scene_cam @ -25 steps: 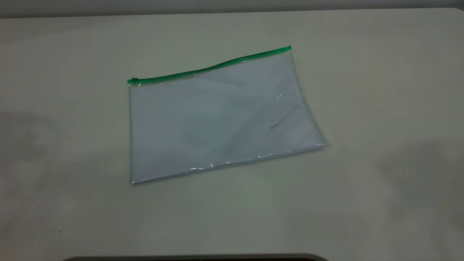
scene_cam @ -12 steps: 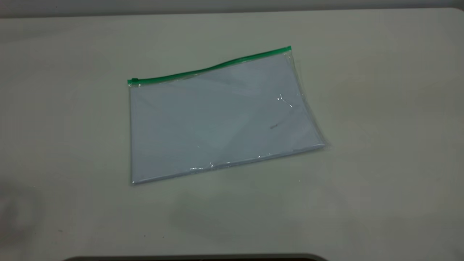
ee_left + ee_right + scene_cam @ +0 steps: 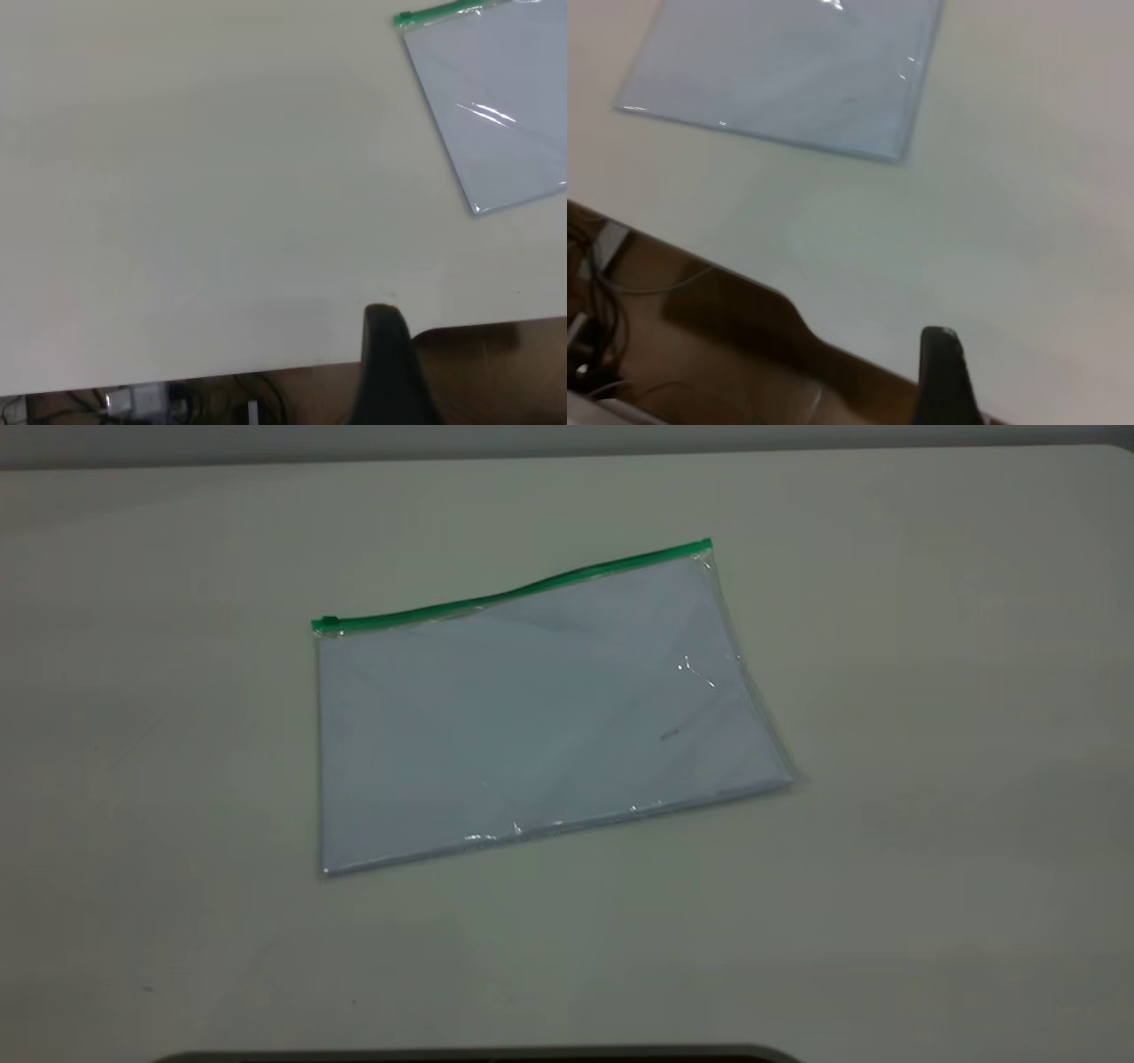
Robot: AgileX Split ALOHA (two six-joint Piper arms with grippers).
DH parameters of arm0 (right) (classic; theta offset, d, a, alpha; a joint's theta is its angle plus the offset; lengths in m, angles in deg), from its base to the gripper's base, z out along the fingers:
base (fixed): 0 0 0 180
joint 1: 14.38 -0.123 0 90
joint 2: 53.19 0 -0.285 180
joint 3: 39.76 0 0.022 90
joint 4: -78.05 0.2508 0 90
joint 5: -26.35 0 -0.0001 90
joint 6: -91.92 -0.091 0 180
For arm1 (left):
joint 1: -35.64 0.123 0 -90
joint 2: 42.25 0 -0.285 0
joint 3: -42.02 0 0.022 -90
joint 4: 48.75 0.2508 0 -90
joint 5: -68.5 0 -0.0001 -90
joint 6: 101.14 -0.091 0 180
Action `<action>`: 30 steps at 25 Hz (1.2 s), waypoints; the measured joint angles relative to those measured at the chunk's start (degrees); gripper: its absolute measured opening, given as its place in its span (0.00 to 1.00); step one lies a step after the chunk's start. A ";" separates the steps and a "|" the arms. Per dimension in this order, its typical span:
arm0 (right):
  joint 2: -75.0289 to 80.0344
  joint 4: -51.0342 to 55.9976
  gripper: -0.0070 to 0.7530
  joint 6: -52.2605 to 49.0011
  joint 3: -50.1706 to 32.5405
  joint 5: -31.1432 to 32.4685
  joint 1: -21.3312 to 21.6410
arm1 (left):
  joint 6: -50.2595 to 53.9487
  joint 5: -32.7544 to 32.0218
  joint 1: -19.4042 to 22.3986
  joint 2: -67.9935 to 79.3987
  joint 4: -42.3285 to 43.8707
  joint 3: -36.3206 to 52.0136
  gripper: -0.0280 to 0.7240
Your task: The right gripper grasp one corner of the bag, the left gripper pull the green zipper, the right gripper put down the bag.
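- Pale and matte, the surface (image 3: 930,691) fills the exterior view, with a dark rim at its near edge; neither arm shows there.
- Left end effector (image 3: 383,320): only one dark finger tip shows in the left wrist view, over the near edge of the surface and well apart from the bag. I cannot tell whether it is wide or narrow. It holds nothing.
- Right end effector (image 3: 939,341): again a single dark finger tip, hanging over the near edge in the right wrist view, well clear of the bag; how wide it stands cannot be told. It too carries nothing.
- Mid-surface lies the bag (image 3: 540,708), flat and turned slightly askew. It is clear plastic with white paper sheets inside that fill nearly all of it.
- Farthest off, the green zipper (image 3: 514,591) runs along the bag's far long edge, its slider tab (image 3: 328,622) at the left end. The strip bows a little along its middle.
- By my judgement no step has begun; the corner grasp comes first.
- Risk: the bag lies flush, so a finger may skid off the slick film or push the whole bag instead of getting under a corner.
- Risk: a weak corner hold could let the bag drag along when the slider is pulled, and the paper might shift inside.
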 joint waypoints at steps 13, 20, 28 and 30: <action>-12.51 -6.25 0.76 -3.52 -5.65 -1.31 0.00 | 0.00 0.00 0.00 -15.16 0.00 9.32 0.78; -16.24 -6.35 0.76 -3.58 -5.65 -1.31 0.00 | -0.05 0.00 0.00 -19.55 -0.17 13.08 0.78; -16.24 -6.35 0.76 -3.58 -5.65 -1.31 0.00 | -0.10 0.29 0.00 -21.67 -0.62 19.06 0.78; -16.24 -6.35 0.76 -3.58 -5.65 -1.31 0.00 | -0.25 0.46 0.00 -21.72 -0.67 19.71 0.78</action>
